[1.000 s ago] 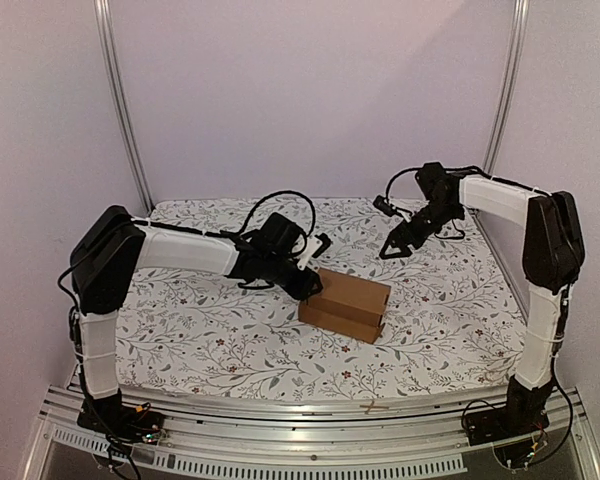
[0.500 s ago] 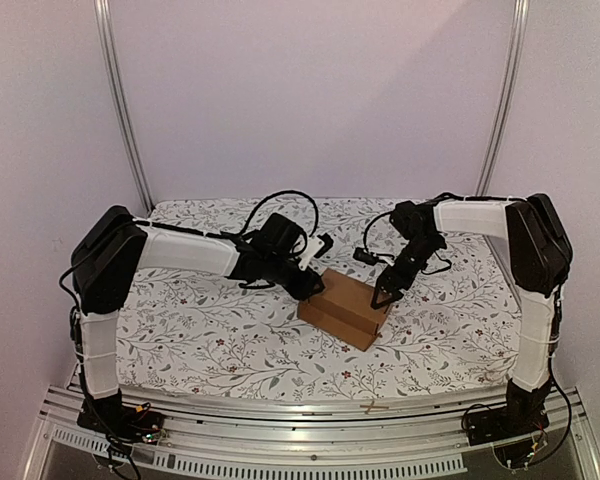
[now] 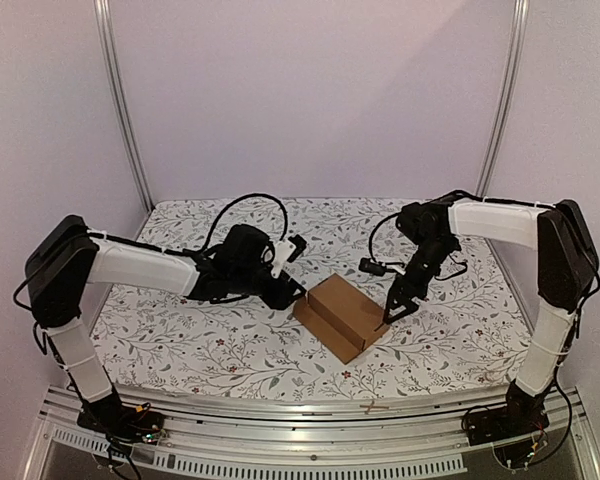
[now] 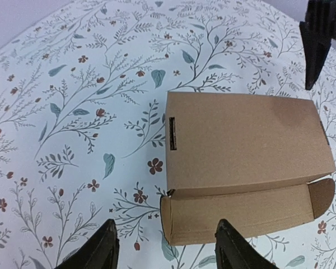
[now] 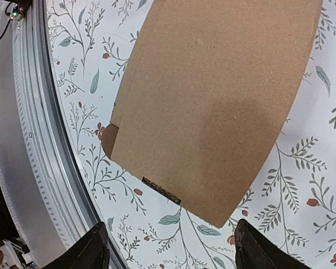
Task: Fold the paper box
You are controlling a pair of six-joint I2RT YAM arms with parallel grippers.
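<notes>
**Top external view.** The paper box (image 3: 342, 318) lies on the flowered table cover (image 3: 180, 340) near the middle of the table, between the two arms and askew to the table edge. It appears as a low, largely formed carton. The left gripper (image 3: 290, 292) sits just beside the box's left corner. The right gripper (image 3: 393, 308) points down at the box's right edge. This view does not settle whether it touches.

**Left wrist view.** The left gripper's fingers (image 4: 103, 249) are spread with nothing between them, and the box's near long side lies just beyond them. A slot (image 4: 172, 133) shows at the left end of the top panel. A rounded tab (image 4: 323, 193) projects untucked at the right end of the front panel. The step in hand is probably closing that end.
- Pin the top panel from above with one arm.
- With the other arm, push the tab inward along its crease, with one fingertip square to the fold.
- The carton looks light and is likely to slide on the cloth if pushed unpinned.

**Right wrist view.** The right gripper's fingers (image 5: 87, 249) are likewise apart and empty, hanging over the cloth just off the box's end. A metal rail (image 5: 33, 140) runs beside the cloth.

**Obstructions.** Both grippers work close together at one small box. A loose cable (image 3: 375, 265) hangs by the right wrist, near the tab end.
</notes>
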